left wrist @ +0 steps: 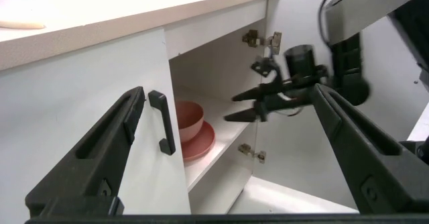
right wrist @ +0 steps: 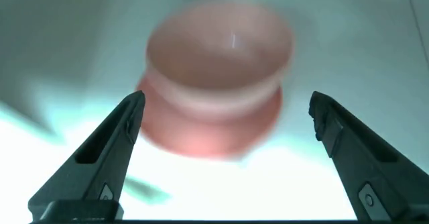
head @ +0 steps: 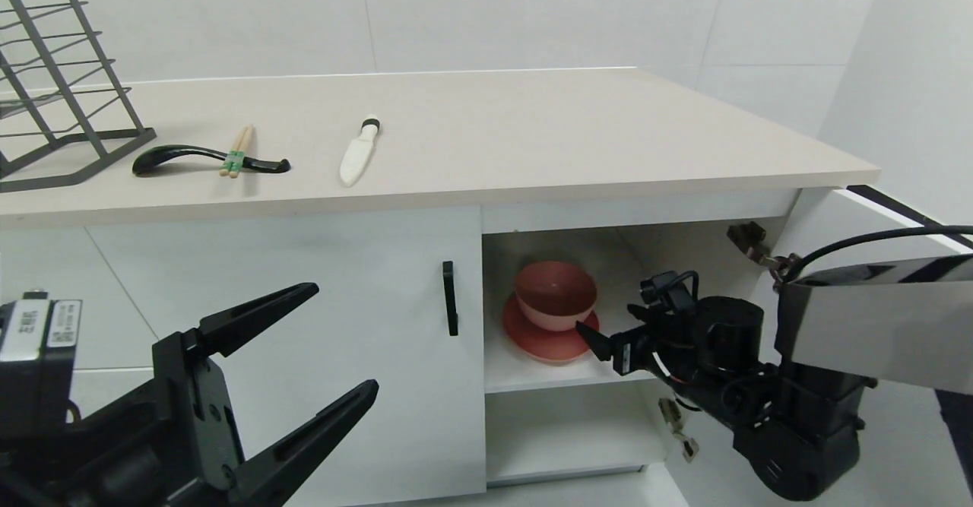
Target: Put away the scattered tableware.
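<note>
Just ahead of the right gripper (left wrist: 231, 108), jaws spread, the bowl (head: 555, 294) sits on its plate (head: 543, 343) in the cupboard, apparently stowed; up leftward, the spoon (head: 163, 159), chopsticks (head: 237, 151) and knife (head: 359, 153) need fetching next; the left gripper (head: 346, 337) hangs spread.

Blurred, covered and cropped parts
The bowl (right wrist: 221, 56) and the plate (right wrist: 201, 133) under it are blurred in the right wrist view. In the head view, a finger of the right gripper (left wrist: 230, 108) covers the plate's near rim. The wire rack (head: 61, 74) is cut by the left edge. The chopsticks (head: 239, 146) cover part of the spoon (head: 163, 160) handle. The left gripper (head: 346, 336) body runs off the bottom edge.
</note>
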Available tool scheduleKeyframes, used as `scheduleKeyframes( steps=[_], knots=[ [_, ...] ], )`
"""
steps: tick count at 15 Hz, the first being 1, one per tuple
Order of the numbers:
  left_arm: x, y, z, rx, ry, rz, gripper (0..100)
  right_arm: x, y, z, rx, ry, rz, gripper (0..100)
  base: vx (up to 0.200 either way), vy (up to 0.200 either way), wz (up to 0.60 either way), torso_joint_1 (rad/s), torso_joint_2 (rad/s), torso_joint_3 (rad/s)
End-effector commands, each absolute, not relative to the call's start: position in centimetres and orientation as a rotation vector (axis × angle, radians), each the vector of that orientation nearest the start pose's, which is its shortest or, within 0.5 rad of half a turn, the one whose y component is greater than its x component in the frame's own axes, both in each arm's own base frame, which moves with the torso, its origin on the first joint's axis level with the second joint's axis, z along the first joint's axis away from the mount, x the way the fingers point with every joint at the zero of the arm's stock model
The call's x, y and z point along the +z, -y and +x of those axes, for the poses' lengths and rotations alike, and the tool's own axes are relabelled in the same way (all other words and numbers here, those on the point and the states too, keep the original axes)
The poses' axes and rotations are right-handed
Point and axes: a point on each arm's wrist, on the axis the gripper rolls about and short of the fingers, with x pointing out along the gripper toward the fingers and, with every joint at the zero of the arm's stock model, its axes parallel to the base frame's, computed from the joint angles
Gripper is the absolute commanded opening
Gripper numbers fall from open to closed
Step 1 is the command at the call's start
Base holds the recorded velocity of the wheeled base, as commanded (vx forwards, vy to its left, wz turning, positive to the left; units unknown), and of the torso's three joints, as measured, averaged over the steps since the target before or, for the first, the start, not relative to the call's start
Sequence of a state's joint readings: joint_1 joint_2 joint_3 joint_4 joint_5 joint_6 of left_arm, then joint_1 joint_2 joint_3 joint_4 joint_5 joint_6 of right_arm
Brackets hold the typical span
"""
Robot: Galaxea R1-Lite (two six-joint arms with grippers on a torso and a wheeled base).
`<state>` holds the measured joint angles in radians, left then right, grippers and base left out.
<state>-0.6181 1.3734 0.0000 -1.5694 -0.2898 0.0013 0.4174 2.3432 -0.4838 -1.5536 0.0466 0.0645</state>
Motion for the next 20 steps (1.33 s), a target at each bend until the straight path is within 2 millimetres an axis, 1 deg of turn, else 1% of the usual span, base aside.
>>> scheduleKeyframes(
  steps=[1,2,3,4,5,7,8,9,10,12,14,17,20],
  knots=[
    [15.7,9.2,11.8,-0.905,0.195,-0.034,100,1.4,-12.3,26.6,0.462,-0.345,-0.021,100,0.000,0.000,0.00,0.000,0.00,0.000],
    [15.7,9.2,11.8,-0.904,0.194,-0.035,100,1.8,-12.1,26.1,0.463,-0.345,-0.022,100,0.000,0.000,0.00,0.000,0.00,0.000],
    [15.7,9.2,11.8,-0.904,0.196,-0.036,100,3.4,-11.8,24.2,0.484,-0.329,-0.024,100,0.000,0.000,0.00,0.000,0.00,0.000],
    [15.7,9.2,11.8,-0.904,0.198,-0.036,100,4.4,-11.7,23.1,0.500,-0.312,-0.024,100,0.000,0.000,0.00,0.000,0.00,0.000],
    [15.7,9.2,11.8,-0.904,0.199,-0.036,100,6.0,-11.5,21.5,0.522,-0.275,-0.021,100,0.000,0.000,0.00,0.000,0.00,0.000],
    [15.7,9.2,11.8,-0.904,0.194,-0.035,100,8.1,-10.5,19.5,0.526,-0.211,-0.008,100,0.000,0.000,0.00,0.000,0.00,0.000],
    [15.7,9.2,11.9,-0.904,0.192,-0.037,100,8.7,-10.2,19.0,0.527,-0.192,-0.004,100,0.000,0.000,0.00,0.000,0.00,0.000],
    [15.6,9.3,11.9,-0.905,0.185,-0.037,100,9.8,-9.5,17.5,0.530,-0.148,0.001,100,0.000,0.000,0.00,0.000,0.00,0.000],
    [15.5,9.3,12.0,-0.905,0.181,-0.035,100,10.1,-9.1,17.0,0.530,-0.133,-0.008,100,0.000,0.000,0.00,0.000,0.00,0.000],
    [15.2,9.6,12.1,-0.913,0.164,-0.033,100,11.7,-8.4,16.3,0.509,-0.043,-0.014,100,0.000,0.000,0.00,0.000,0.00,0.000],
    [14.8,10.0,12.4,-0.924,0.132,-0.029,100,12.5,-7.9,15.8,0.502,-0.008,-0.013,100,0.000,0.000,0.00,0.000,0.00,0.000],
    [14.4,10.4,12.5,-0.941,0.110,-0.024,100,13.1,-7.6,15.0,0.502,0.013,-0.056,100,0.000,0.000,0.00,0.000,0.00,0.000],
    [14.3,10.5,12.5,-0.923,0.107,-0.022,100,13.0,-7.1,14.4,0.489,-0.017,-0.094,100,-0.200,0.000,0.00,0.009,0.00,-0.001]
  ],
)
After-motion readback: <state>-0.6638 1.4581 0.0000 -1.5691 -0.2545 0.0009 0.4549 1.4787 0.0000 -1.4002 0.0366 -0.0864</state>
